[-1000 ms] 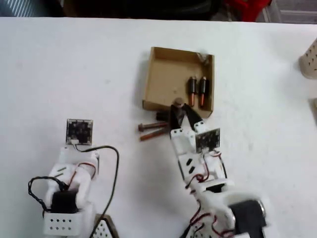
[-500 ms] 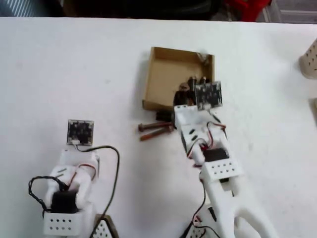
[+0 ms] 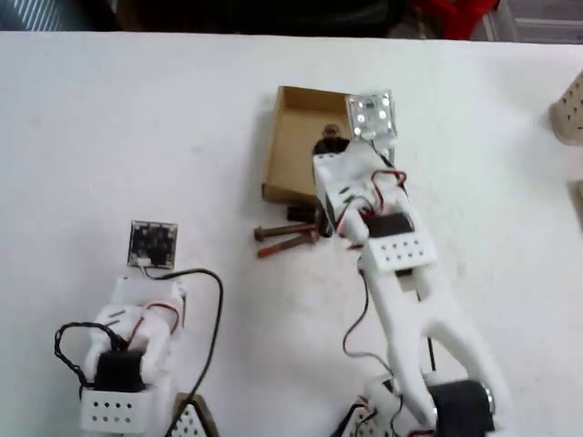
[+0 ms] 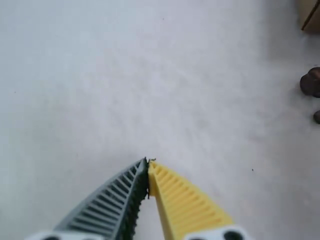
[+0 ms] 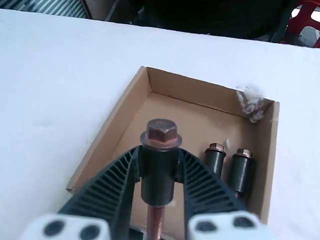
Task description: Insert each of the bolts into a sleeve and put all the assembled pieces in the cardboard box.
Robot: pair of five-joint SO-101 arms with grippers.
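piece (image 5: 159,175): bolt in sleeve, clamped in right gripper (image 5: 160,154), above box (image 5: 190,92) floor | change: right arm carried it from the box's near wall to over the inside; release looks next | done pieces (image 5: 216,159): two lie in box | bolts (image 3: 278,232): two, unmoved on table (image 3: 137,118) | left gripper (image 4: 148,167): closed, empty, where it was

The white table (image 3: 137,118) runs wide and plain. Toward its far middle sits an open cardboard box (image 3: 296,146). Just before the box's near wall lie two loose bolts (image 3: 282,233) side by side, a short dark piece (image 3: 299,214) between them and the box, and a pale perforated block (image 3: 569,109) sits off at the right edge.
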